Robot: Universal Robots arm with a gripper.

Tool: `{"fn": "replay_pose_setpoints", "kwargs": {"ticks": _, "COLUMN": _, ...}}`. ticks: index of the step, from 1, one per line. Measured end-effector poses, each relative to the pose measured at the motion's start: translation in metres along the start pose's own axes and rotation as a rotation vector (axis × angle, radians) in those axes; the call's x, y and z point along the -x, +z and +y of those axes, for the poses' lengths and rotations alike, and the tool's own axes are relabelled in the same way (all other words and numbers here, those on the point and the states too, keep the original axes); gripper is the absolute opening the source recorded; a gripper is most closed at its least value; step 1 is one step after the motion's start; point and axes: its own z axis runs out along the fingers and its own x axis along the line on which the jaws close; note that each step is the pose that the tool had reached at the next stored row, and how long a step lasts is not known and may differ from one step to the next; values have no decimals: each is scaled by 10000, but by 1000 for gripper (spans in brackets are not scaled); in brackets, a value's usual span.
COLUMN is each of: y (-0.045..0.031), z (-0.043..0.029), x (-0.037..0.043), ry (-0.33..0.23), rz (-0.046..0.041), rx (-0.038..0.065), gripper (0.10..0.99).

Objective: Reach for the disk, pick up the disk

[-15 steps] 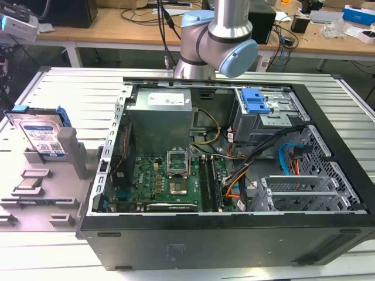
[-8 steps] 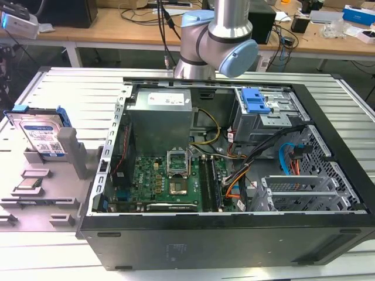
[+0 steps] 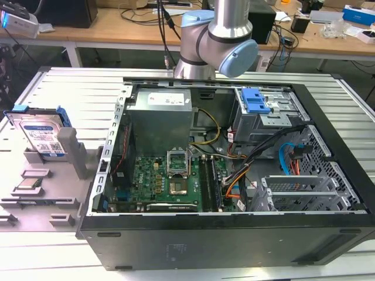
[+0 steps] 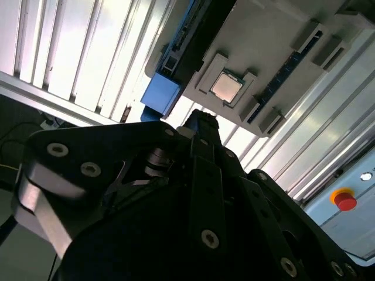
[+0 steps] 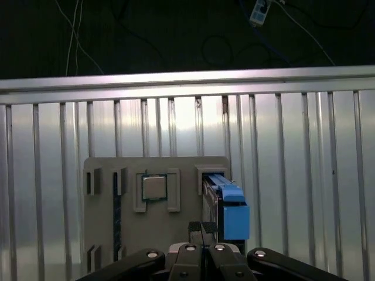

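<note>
First wrist view, read from the tool outward. The black two-finger tool (image 5: 202, 227) has its fingertips drawn together with nothing between them, and is seen against the near border of the grey plastic fixture plate (image 5: 158, 234). The flat silver metal disk with blue plastic side rails (image 5: 221, 196) stands on edge in a slot along one side border of the plate. It is just beside the fingertips and apart from them. Its long axis runs away from the tool, parallel to that border and to the ribs of the silver slatted table (image 5: 304, 175), so its thin edge faces the tool. The small square silver chip (image 5: 153, 188) lies in the plate's middle recess, on the tool's other side. By judgement, the tool is offset sideways from the disk. In the exterior view, the disk (image 3: 44, 137) leans at the plate's far end, and the open black computer case (image 3: 234, 246) stands beside the plate.
</note>
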Motion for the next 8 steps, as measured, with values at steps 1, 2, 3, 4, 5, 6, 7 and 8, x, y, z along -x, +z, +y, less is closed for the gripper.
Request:
{"fn": "replay_pose_setpoints", "kwargs": {"ticks": 1, "y": 0, "z": 0, "x": 0, "ry": -2, "rz": 1, "rx": 0, "gripper": 114}}
{"fn": "replay_pose_setpoints", "kwargs": {"ticks": 2, "y": 0, "z": 0, "x": 0, "ry": -3, "rz": 0, "rx": 0, "gripper": 169}}
{"fn": "replay_pose_setpoints", "kwargs": {"ticks": 3, "y": 0, "z": 0, "x": 0, "ry": -4, "rz": 1, "rx": 0, "gripper": 169}}
{"fn": "replay_pose_setpoints", "kwargs": {"ticks": 4, "y": 0, "z": 0, "x": 0, "ry": -6, "rz": 1, "rx": 0, "gripper": 235}}
{"fn": "replay_pose_setpoints", "kwargs": {"ticks": 5, "y": 0, "z": 0, "x": 0, "ry": -8, "rz": 1, "rx": 0, "gripper": 298}}
{"fn": "replay_pose_setpoints", "kwargs": {"ticks": 6, "y": 0, "z": 0, "x": 0, "ry": -10, "rz": 1, "rx": -1, "gripper": 357}}
{"fn": "replay_pose_setpoints", "kwargs": {"ticks": 7, "y": 0, "z": 0, "x": 0, "ry": -13, "rz": 1, "rx": 0, "gripper": 420}}
{"fn": "replay_pose_setpoints", "kwargs": {"ticks": 8, "y": 0, "z": 0, "x": 0, "ry": -14, "rz": 1, "rx": 0, "gripper": 478}}
